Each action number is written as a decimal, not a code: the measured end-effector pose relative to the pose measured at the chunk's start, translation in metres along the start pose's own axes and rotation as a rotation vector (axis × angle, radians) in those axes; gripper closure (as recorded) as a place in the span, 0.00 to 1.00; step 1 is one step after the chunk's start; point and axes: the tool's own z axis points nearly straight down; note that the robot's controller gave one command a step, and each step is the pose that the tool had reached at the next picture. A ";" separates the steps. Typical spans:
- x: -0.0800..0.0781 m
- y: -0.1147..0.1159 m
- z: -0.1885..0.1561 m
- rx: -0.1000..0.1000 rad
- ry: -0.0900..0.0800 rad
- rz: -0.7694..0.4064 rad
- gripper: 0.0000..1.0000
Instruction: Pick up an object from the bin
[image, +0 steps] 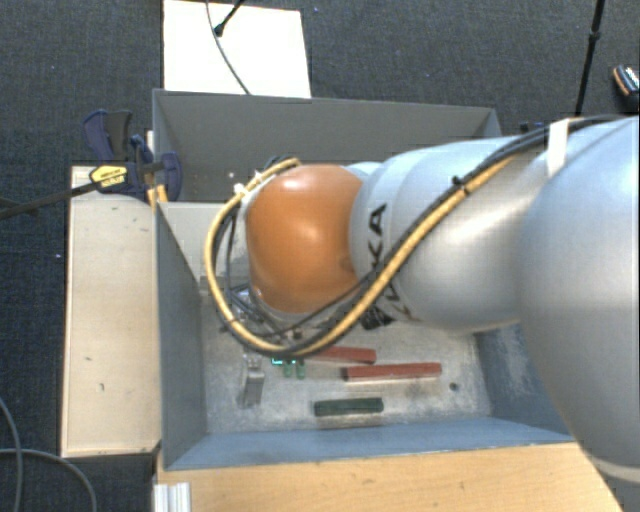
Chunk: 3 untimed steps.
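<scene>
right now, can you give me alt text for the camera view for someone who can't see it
A silver KUKA arm with an orange wrist cover reaches from the right into a grey metal bin. On the bin floor near the wrist lie two reddish-brown bars and a dark green bar.

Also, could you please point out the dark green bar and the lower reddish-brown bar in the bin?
dark green bar (348, 407), camera view, middle of its length.
lower reddish-brown bar (392, 372), camera view, middle of its length.
</scene>
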 end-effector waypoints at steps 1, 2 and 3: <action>-0.034 -0.060 0.114 0.003 -0.001 -0.015 0.00; -0.002 -0.151 0.110 0.002 -0.004 0.126 0.00; -0.017 -0.218 0.110 0.002 -0.010 -0.009 0.00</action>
